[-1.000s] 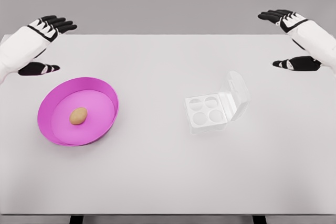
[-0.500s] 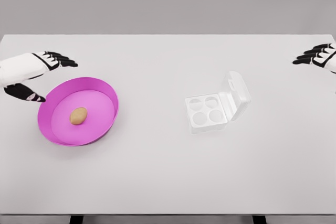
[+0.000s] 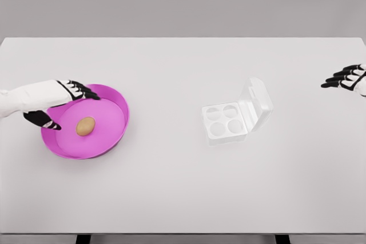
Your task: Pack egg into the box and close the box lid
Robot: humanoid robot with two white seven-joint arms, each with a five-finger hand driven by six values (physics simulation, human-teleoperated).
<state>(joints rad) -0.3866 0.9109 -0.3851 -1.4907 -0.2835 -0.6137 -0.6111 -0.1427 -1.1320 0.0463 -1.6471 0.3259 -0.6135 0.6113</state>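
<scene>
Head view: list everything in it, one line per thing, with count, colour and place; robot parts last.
table: one, white, fills most of the view
plate: one, magenta, table's left side
egg: one, brown, lying in the plate
egg box: one, white, right of centre, four empty cups, lid open
left hand: one, white and black, fingers spread over the plate's left rim, beside the egg
right hand: one, white and black, open, far right edge

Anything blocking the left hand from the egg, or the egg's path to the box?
Nothing visible. The left hand is open over the pink bowl's left rim, and the egg lies exposed inside it. Only bare table lies between bowl and box, whose lid stands open over four empty cups.
</scene>
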